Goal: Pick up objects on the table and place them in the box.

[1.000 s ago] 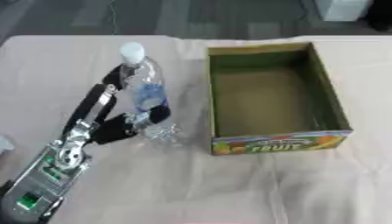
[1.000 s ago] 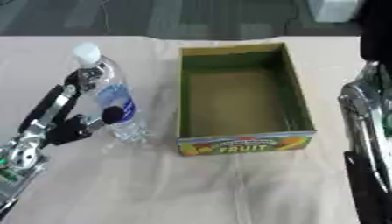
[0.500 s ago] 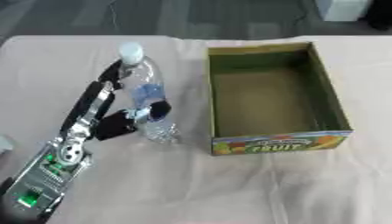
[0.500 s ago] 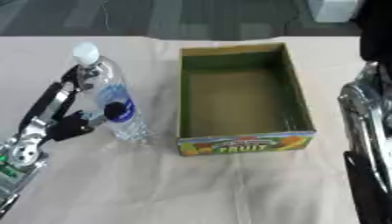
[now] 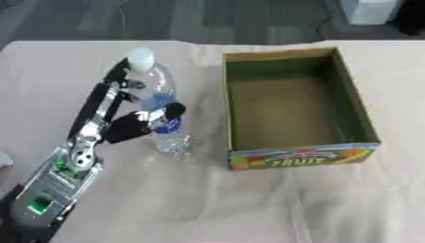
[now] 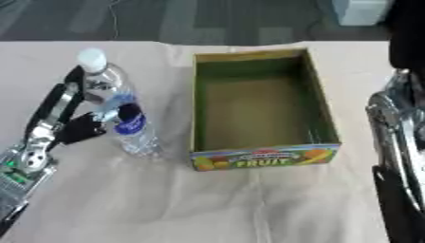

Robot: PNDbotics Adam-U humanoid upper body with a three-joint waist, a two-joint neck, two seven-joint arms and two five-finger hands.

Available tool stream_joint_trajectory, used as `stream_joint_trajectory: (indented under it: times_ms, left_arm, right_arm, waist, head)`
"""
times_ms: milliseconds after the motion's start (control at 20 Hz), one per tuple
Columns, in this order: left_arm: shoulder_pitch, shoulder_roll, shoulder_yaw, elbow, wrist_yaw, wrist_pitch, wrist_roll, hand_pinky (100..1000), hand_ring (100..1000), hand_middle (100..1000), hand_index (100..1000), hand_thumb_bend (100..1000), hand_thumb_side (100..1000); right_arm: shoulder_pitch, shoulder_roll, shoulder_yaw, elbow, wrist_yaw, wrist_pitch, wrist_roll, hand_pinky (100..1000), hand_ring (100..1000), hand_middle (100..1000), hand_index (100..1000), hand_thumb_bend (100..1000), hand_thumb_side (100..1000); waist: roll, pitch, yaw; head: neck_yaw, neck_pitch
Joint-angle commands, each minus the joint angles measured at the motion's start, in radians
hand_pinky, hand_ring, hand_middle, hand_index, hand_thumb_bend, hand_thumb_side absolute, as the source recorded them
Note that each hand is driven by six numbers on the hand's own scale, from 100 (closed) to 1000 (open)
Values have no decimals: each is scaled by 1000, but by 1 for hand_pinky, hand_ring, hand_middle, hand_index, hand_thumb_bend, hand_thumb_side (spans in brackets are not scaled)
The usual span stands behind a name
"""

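Clear plastic water bottle [image 5: 158, 110], white cap, blue label band, one item, at about nine o'clock from the box and just beside its left wall; its base rests on the cloth. Left hand [image 5: 124, 111], black with silver links, comes up from the seven o'clock corner and is still open around the bottle: fingers run up the bottle's left flank toward the cap, and the thumb reaches across the label on the near side. Cardboard box [image 5: 353, 102], green-lined, open-topped, a printed fruit panel on its near wall, sits at the centre of the scene toward three o'clock; its floor shows bare, nothing inside. Beige tablecloth [image 5: 216, 204], lightly creased, covers the table under everything. Right arm [image 6: 397, 142], one item, black and silver, hangs along the three o'clock edge of the right eye view only; its hand shows there in part, cut off by the edge. Progress, as judged: the grasp on the bottle is still to be made, and the carry across to the box at three o'clock and the release inside are left to do. No other loose object to be collected can be made out on the cloth, save a small pale shape at the nine o'clock edge, not identifiable.
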Motion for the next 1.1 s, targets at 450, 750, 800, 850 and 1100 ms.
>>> stream_joint_trajectory:
  times_ms: [450, 750, 800, 850, 1100]
  left_arm:
    - [-35, -38, 8, 19, 148, -89, 142, 670, 772, 962, 1000, 875, 699]
    - [-46, -73, 7, 36, 203, -142, 185, 668, 765, 932, 1000, 886, 672]
    - [-48, -77, 6, 40, 209, -150, 193, 668, 765, 931, 1000, 883, 674]
    - [-49, -81, 6, 43, 214, -158, 201, 667, 764, 924, 1000, 884, 666]
    - [-53, -91, 2, 59, 215, -181, 230, 669, 761, 923, 1000, 893, 652]
  right_arm:
    - [-12, -2, -5, -13, -4, -2, 2, 769, 858, 924, 930, 100, 1000]
    - [-12, 0, -6, -13, -2, -1, 1, 769, 858, 924, 929, 100, 1000]
    - [-12, 1, -6, -13, -2, -1, 1, 769, 858, 924, 929, 100, 1000]
    - [-12, 1, -6, -13, -2, -1, 1, 769, 858, 923, 928, 100, 1000]
    - [-13, 2, -6, -13, -2, -1, 2, 769, 858, 924, 928, 100, 1000]
  waist:
    - [-1, -26, 0]
    - [-2, -26, 1]
    - [-2, -26, 1]
    - [-2, -26, 0]
    - [-2, -26, -1]
  head:
    - [-11, -13]
    - [-11, -14]
    - [-11, -14]
    - [-11, -15]
    - [-13, -15]
